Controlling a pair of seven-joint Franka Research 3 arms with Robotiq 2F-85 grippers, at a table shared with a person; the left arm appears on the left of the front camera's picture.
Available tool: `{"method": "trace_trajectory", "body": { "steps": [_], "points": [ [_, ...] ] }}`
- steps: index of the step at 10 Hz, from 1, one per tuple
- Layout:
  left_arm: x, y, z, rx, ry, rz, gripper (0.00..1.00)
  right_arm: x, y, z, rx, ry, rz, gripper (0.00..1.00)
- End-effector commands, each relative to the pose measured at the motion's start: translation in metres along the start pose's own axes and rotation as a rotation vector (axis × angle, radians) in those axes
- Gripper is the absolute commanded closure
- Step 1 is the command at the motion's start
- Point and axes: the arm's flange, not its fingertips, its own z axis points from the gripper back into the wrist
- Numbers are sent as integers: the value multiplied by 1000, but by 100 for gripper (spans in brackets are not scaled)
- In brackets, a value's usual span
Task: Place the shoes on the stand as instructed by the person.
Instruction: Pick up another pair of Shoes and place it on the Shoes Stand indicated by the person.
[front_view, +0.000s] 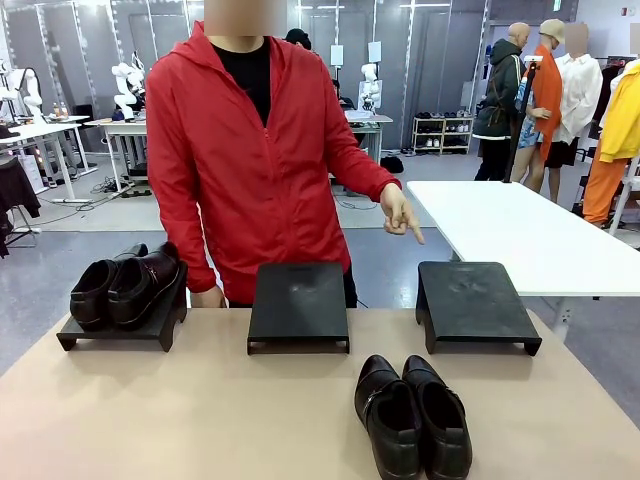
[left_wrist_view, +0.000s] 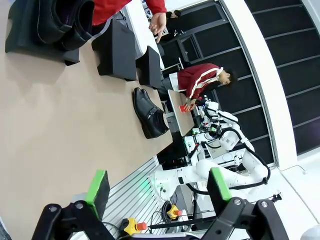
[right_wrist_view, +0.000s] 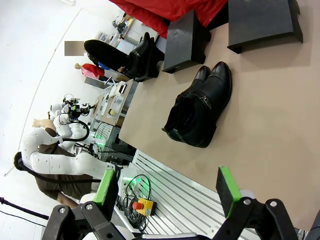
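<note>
One pair of shiny black shoes (front_view: 127, 285) rests on the left black stand (front_view: 75, 335). A second pair (front_view: 414, 416) lies on the tan table near its front edge, right of centre, toes toward the person; it also shows as shoes (right_wrist_view: 200, 107) and shoes (left_wrist_view: 149, 113) in the wrist views. The person in the red jacket (front_view: 250, 150) stands at the far side, a hand (front_view: 401, 213) pointing a finger down over the right stand (front_view: 472, 300). The middle stand (front_view: 299, 303) is bare. My left gripper (left_wrist_view: 158, 186) and right gripper (right_wrist_view: 169, 183) are open, high above the table, holding nothing.
A white table (front_view: 520, 235) stands behind at the right. Bare tan tabletop (front_view: 200, 410) spreads between the stands and the front edge. The table's near metal edge and other robot arms lie beyond the grippers in both wrist views.
</note>
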Motion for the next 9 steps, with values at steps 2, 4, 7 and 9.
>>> {"method": "trace_trajectory", "body": {
  "steps": [2,4,7,9],
  "points": [
    [-4,-2,0,-8,6,-28,0,0,1,2,11,-10,18,0],
    [-4,-2,0,-8,6,-28,0,0,1,2,11,-10,18,0],
    [-4,-2,0,-8,6,-28,0,0,1,2,11,-10,18,0],
    [-4,-2,0,-8,6,-28,0,11,25,-3,-61,74,0,0]
  ]
}}
